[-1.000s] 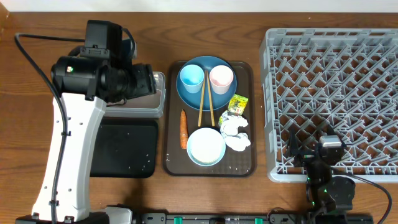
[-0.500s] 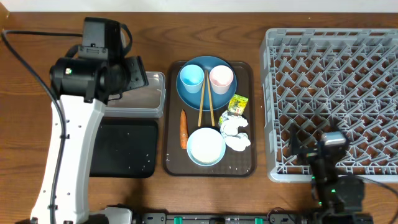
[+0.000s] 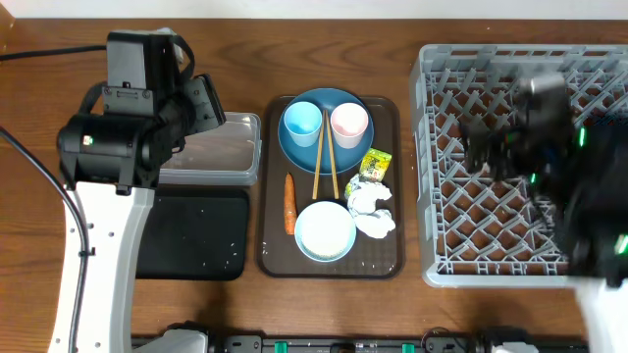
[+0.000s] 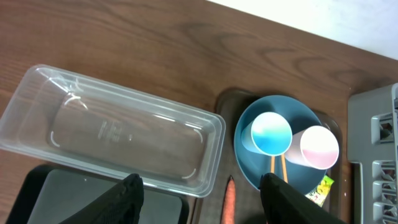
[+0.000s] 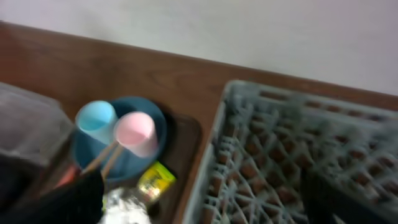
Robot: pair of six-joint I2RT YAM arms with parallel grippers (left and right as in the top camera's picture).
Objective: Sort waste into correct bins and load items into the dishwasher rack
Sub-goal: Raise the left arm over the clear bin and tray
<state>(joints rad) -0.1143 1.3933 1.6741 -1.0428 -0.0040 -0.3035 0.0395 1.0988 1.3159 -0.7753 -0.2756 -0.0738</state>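
The blue plate (image 3: 325, 145) carries the light-blue cup (image 3: 302, 121), the pink cup (image 3: 349, 123) and the chopsticks (image 3: 324, 162). Below it lie the carrot (image 3: 289, 203), the snack wrapper (image 3: 374, 164), the tissue (image 3: 372, 211) and the white bowl (image 3: 326, 230). The clear tub (image 3: 221, 162) and the black tray (image 3: 191, 235) stand to the left, the grey rack (image 3: 510, 235) to the right. My left gripper (image 4: 202, 199) is open and empty above the tub. My right gripper (image 5: 205, 205) is open, blurred, above the rack (image 5: 298, 155).
The dishes and waste sit on a dark brown serving tray (image 3: 396, 196). A few white specks lie on the black tray. My right arm (image 3: 549, 137) is a blur over the rack. Bare wooden table shows along the back edge.
My right arm has risen from the table's front edge and swung up over the rack. My left arm has shifted left and back above the tub.
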